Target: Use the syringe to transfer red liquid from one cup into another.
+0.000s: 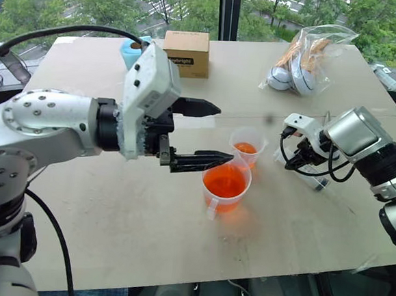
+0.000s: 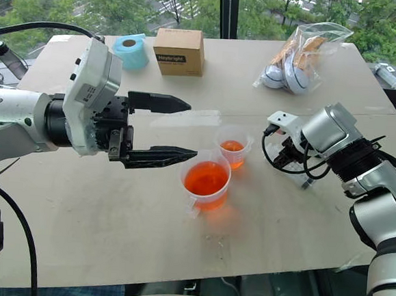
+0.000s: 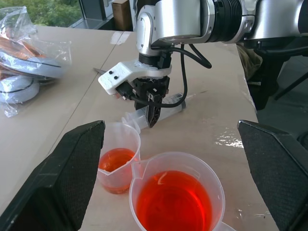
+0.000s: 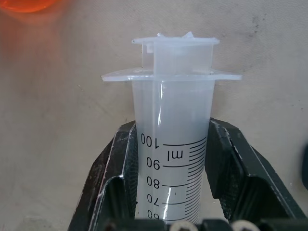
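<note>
Right wrist view shows you the pickup step: beside the big cup [image 1: 226,184] on the desk [image 1: 110,216], your right end effector [image 3: 153,113] clamps the lying syringe [image 4: 174,159]. Left end effector [image 1: 195,134] gapes wide above that cup. Next, lift and aim its tip into the red liquid [image 1: 225,181].

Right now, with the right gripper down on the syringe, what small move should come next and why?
Probably lift. The right gripper is shut on the syringe, which lies flat on the table beside the cups; raising it would free its tip to go to the large cup of red liquid.
</note>
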